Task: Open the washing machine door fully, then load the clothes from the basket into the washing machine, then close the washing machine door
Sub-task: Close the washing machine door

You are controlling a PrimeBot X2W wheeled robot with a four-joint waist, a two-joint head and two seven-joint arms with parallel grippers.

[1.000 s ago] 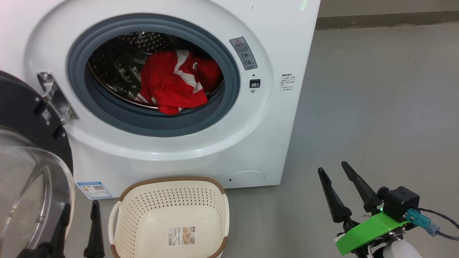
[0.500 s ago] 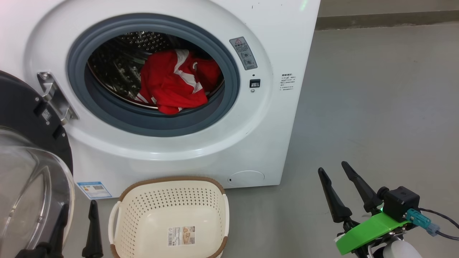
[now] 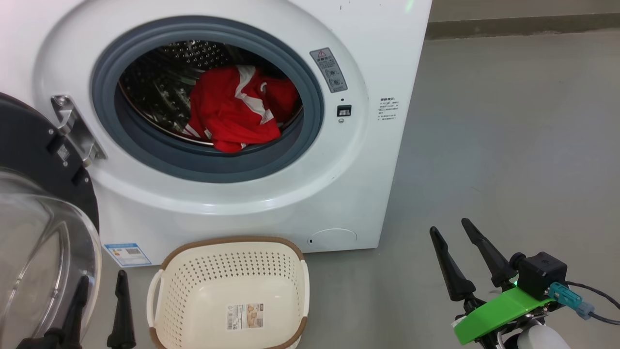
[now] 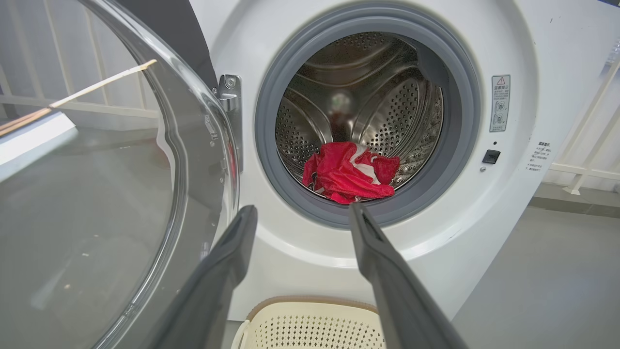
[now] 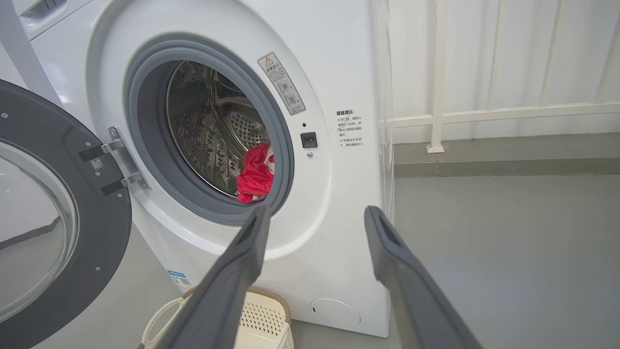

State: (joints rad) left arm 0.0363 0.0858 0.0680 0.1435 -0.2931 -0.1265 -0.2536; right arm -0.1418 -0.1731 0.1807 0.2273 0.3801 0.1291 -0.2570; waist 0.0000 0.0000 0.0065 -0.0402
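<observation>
My left claw (image 3: 100,283) hangs wide open and empty, low near the floor. My right claw (image 3: 449,227), equally spread and holding nothing, waits well off to its right. Just left of the left claw stands the washing machine door (image 3: 43,218), swung out, its glass bowl close beside the claw's left finger; I cannot tell whether they touch. Just right sits the basket (image 3: 232,241), empty. Ahead and above, the clothes (image 3: 232,118) lie inside the washing machine (image 3: 339,184). I judge the door stiff, weighty on its hinge and slick on the glass, so it is best pushed at the black rim.
</observation>
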